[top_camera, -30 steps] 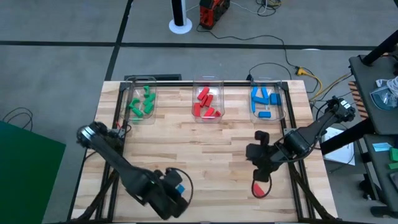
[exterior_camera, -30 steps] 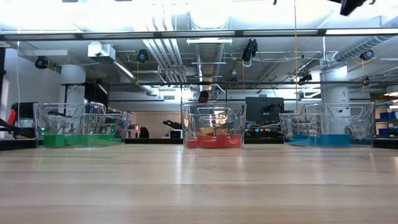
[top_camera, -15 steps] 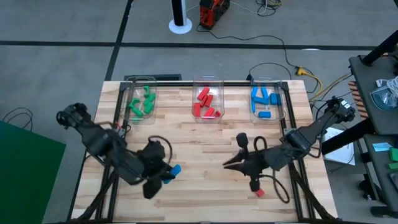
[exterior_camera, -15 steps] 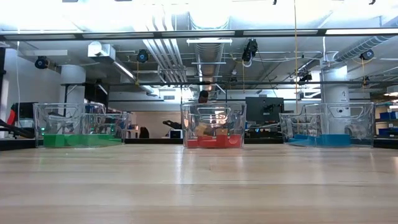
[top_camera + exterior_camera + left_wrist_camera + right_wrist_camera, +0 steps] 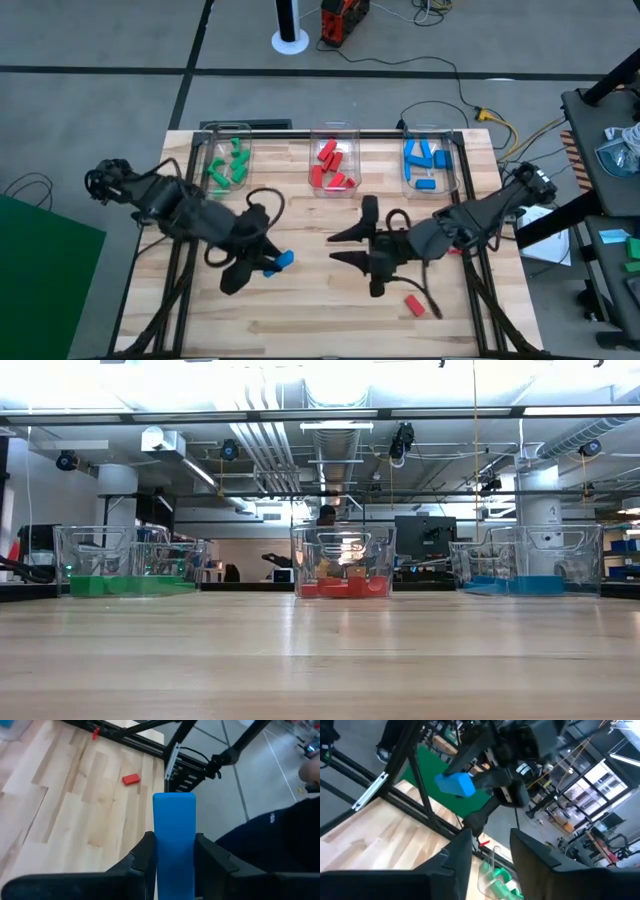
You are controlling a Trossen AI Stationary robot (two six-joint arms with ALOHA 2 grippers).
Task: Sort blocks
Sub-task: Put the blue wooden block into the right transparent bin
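left gripper (image 5: 262,266): clamped on a blue block (image 5: 280,262), held above the tabletop (image 5: 300,310) left of centre | right gripper (image 5: 350,248): fingers spread wide, nothing held, above the tabletop's middle | red block (image 5: 415,305): lying alone near the front edge, right of centre | remaining blocks: seen sorted by colour in three clear bins (image 5: 333,163) along the back edge

Three clear bins (image 5: 333,163) along far edge of wooden table (image 5: 330,320); green panel (image 5: 45,285) beside it.

no readable text, labels, brands or numbers anywhere
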